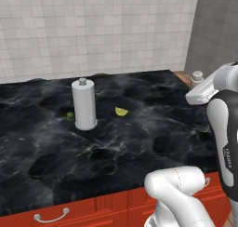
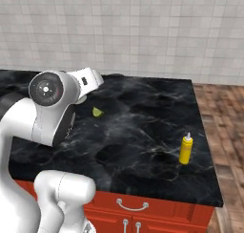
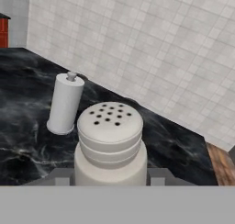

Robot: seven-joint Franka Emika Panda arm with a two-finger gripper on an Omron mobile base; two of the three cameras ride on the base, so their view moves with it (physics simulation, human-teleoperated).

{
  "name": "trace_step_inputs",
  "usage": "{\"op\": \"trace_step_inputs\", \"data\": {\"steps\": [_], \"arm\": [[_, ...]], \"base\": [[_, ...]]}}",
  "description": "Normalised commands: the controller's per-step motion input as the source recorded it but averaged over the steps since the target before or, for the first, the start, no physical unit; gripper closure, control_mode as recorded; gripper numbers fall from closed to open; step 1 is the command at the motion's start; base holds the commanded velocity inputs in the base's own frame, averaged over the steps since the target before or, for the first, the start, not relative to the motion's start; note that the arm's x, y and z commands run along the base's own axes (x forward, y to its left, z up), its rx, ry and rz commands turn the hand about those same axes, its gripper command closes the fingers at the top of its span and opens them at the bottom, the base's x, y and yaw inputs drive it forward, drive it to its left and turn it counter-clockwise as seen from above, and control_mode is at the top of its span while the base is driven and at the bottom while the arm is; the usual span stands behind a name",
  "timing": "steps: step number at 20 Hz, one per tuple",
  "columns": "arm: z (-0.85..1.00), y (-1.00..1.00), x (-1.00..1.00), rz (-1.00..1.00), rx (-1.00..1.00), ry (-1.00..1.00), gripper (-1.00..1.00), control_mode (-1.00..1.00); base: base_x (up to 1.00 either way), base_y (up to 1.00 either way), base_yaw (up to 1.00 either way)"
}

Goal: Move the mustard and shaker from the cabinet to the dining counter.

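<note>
Illumination is even and diffuse across all three rendered views, with no distinct source direction evident. The black marble-veined countertop (image 1: 139,142) shows soft pale sheen rather than hard glare. The tall white paper-towel cylinder (image 1: 84,104) casts only a faint contact shadow at its base. The pale tiled wall (image 2: 143,31) reads bright and flat. Edges are slightly soft throughout; resolution is low. No lens distortion noted. The small light-grey perforated-top shaker (image 3: 110,142) appears sharp at close range.
</note>
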Motion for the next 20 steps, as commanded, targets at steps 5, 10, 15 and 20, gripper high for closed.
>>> {"op": "trace_step_inputs", "data": {"steps": [5, 10, 15, 20], "arm": [[-0.18, -0.09, 0.45, 0.00, 0.01, 0.12, 1.00, -1.00], [-0.55, -0.29, 0.67, 0.00, 0.02, 0.24, 1.00, -1.00], [-0.81, -0.42, 0.81, 0.00, 0.12, 0.21, 1.00, -1.00], [-0.75, -0.31, 0.91, 0.00, 0.14, 0.13, 1.00, -1.00]], "base": [[0.08, 0.00, 0.00], [0.00, 0.00, 0.00], [0.00, 0.00, 0.00], [0.00, 0.00, 0.00]]}}
